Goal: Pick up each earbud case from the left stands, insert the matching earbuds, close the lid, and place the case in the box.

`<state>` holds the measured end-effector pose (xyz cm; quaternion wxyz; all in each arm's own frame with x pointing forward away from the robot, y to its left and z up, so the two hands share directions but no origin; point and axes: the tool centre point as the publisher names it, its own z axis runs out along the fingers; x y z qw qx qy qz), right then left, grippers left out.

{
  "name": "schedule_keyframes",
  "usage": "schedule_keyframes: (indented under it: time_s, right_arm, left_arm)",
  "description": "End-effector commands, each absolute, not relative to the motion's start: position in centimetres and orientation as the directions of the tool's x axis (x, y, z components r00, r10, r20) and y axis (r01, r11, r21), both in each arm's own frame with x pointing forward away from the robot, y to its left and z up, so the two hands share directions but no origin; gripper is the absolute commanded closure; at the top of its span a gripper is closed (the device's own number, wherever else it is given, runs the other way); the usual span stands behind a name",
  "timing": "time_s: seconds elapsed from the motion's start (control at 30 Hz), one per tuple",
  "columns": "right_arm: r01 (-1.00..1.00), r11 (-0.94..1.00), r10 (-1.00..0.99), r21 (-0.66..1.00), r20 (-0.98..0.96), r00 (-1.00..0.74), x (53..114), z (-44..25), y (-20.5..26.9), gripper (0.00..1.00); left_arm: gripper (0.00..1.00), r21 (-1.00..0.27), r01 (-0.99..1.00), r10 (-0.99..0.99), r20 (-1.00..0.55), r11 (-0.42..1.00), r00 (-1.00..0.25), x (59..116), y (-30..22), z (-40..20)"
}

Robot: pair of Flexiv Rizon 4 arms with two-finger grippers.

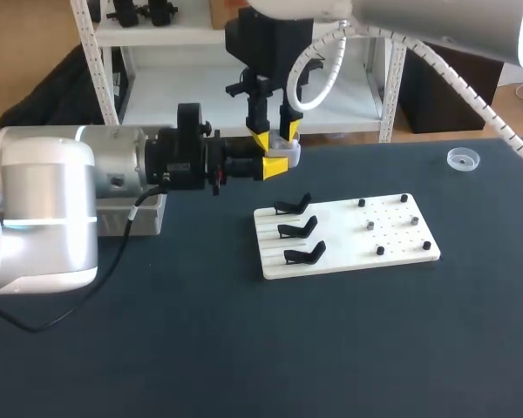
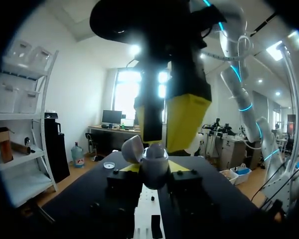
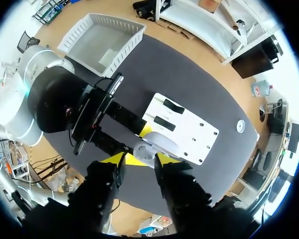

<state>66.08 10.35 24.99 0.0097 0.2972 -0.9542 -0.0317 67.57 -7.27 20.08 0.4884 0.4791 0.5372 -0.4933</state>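
Small white earbud case [image 1: 285, 156], lid open: held in the jaws of the left gripper [image 1: 272, 165], in the air behind the white stand board [image 1: 344, 237]. Right gripper [image 1: 276, 133]: jaws narrowly parted, just above the case. White slatted box [image 3: 128, 54]: left of the board, at the edge of the dark tabletop [image 1: 200, 348]; contents unclear. Three black stands [image 1: 298, 230]: on the board's left side.

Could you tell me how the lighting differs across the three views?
Left wrist view: bright backlight silhouettes the black parts of the right end effector above the earbud case. Head view: even light, no hard shadows on the white board. Right wrist view: that board reads brightest against the dark table.
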Motion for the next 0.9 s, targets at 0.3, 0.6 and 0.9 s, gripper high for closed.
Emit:
schedule_keyframes:
  time_s: [0.3,0.6,0.9]
  right_arm:
    - [-0.517,0.855,-0.511,0.046,-0.102,-0.854,70.3,29.3,9.1,0.58]
    - [-0.458,0.888,-0.455,0.039,-0.067,-0.888,74.4,26.6,8.2,0.58]
    - [-0.434,0.899,-0.435,0.064,0.002,-0.9,72.6,23.1,7.4,0.59]
  left_arm:
    - [1.0,-0.062,0.997,0.032,-0.997,0.055,-0.064,67.6,-7.3,20.1]
    - [1.0,-0.062,0.997,0.032,-0.997,0.055,-0.064,67.6,-7.3,20.1]
    - [1.0,-0.062,0.997,0.032,-0.997,0.055,-0.064,67.6,-7.3,20.1]
